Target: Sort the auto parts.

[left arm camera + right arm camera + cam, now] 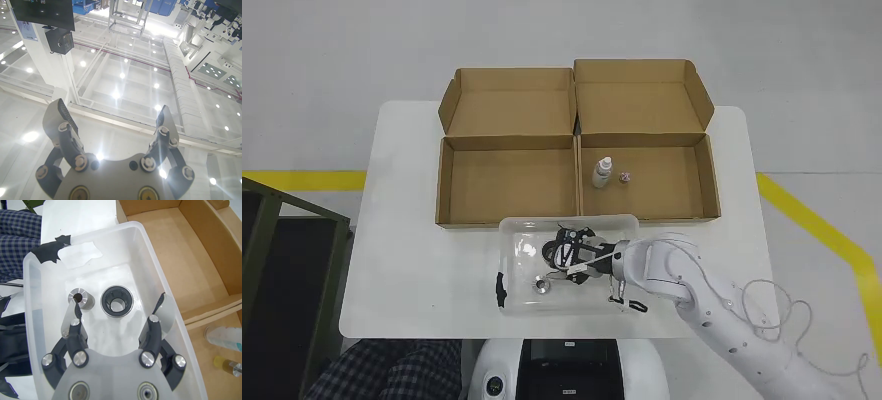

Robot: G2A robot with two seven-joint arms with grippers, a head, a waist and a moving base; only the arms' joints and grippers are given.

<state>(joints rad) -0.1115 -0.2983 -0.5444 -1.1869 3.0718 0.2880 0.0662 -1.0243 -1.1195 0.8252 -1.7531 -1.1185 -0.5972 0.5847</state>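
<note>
The pick-up step is in hand. The right gripper (118,300) is hanging released, jaws spread, inside the clear bin (155,262) at the near side of the table. It is lining up over the black ring (117,294), with a silver sleeve (81,298) standing just beside. The next move is calling for lowering, closing on the ring, then carrying it to a cardboard box (507,185) beyond. The left gripper (112,105) is pointing upward, released.

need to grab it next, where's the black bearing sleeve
The black bearing sleeve stands upright in the clear plastic bin, beside the silver collet, just ahead of the open right gripper in the right wrist view.
</note>
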